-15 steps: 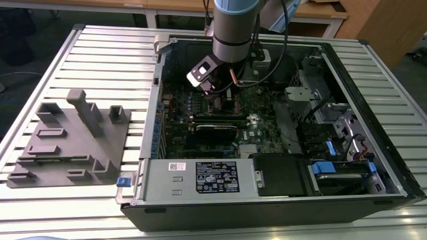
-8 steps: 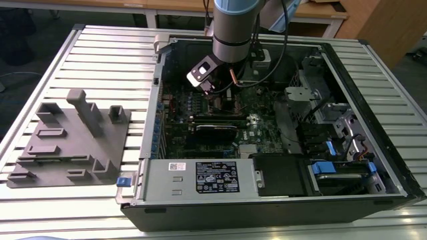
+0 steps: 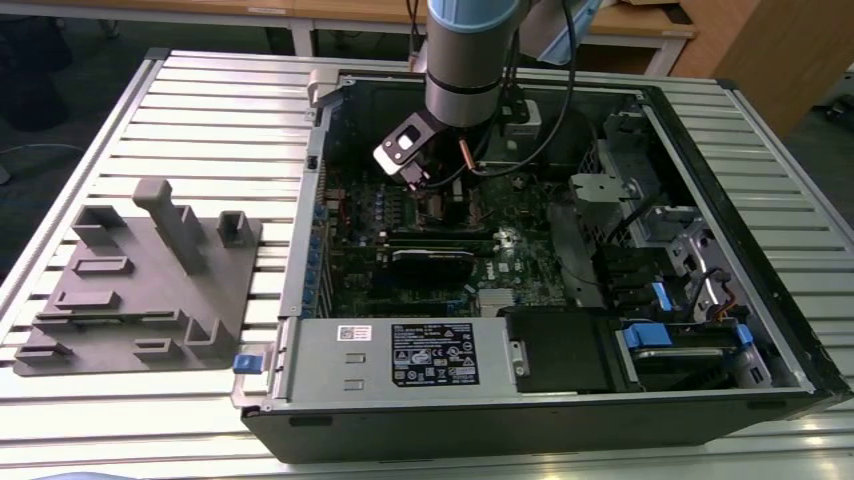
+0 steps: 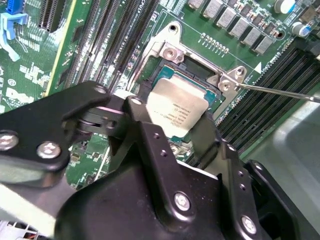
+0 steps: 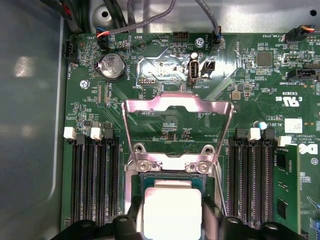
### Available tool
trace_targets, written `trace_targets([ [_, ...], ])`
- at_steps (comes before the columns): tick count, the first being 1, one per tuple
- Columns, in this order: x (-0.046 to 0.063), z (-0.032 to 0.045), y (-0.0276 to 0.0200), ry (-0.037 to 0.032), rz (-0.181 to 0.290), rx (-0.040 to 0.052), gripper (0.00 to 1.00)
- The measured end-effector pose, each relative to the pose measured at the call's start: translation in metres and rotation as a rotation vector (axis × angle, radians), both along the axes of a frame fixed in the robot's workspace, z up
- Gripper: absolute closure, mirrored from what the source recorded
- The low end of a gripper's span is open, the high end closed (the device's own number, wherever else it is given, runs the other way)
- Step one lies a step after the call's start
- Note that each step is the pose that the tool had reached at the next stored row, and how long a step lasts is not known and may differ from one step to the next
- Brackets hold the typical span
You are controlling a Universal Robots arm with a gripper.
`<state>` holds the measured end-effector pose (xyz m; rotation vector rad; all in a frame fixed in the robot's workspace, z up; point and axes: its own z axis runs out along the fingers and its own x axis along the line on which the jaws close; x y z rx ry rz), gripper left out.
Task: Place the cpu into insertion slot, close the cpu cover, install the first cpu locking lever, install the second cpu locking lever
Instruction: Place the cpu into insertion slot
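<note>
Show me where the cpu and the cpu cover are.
cpu [image 5: 171,212]: first wrist view, centre of its silver face.
cpu cover [image 5: 145,104]: first wrist view, frame bar opposite the hinge.

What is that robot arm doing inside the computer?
The robot arm reaches down into the open computer case. Its gripper is pinching the cpu, a little silver square, right over the insertion slot on the green motherboard. The cpu cover stands flipped open, so nothing is locked in yet.
</note>
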<state>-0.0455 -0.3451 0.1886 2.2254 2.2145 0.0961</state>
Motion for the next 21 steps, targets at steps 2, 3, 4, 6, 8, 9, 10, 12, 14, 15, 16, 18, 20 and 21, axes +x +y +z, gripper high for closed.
trace_targets([
  [2,0.000,0.0002,-0.0001,0.0005,0.000,-0.0005,0.40],
  [3,0.000,0.0005,-0.0002,0.0010,0.000,-0.0012,0.40],
  [4,0.000,0.0005,-0.0002,0.0011,0.000,-0.0015,0.40],
  [6,0.000,0.0006,-0.0002,0.0009,0.000,-0.0012,0.40],
  [8,0.000,0.0024,-0.0002,0.0011,0.000,-0.0016,0.40],
  [9,0.000,0.0037,-0.0002,0.0010,0.000,-0.0014,0.40],
  [10,0.000,0.0053,-0.0002,0.0011,0.000,-0.0015,0.40],
  [12,0.000,0.0086,-0.0003,0.0011,0.000,-0.0016,0.40],
  [14,0.000,0.0119,-0.0002,0.0010,0.000,-0.0015,0.40],
  [15,0.000,0.0136,-0.0003,0.0011,0.000,-0.0017,0.40],
  [16,0.000,0.0154,-0.0003,0.0011,0.000,-0.0017,0.40],
  [18,0.000,0.0191,-0.0003,0.0010,0.000,-0.0015,0.40],
  [20,0.000,0.0230,-0.0003,0.0011,0.000,-0.0016,0.40],
  [21,0.000,0.0244,-0.0003,0.0011,0.000,-0.0016,0.40],
])
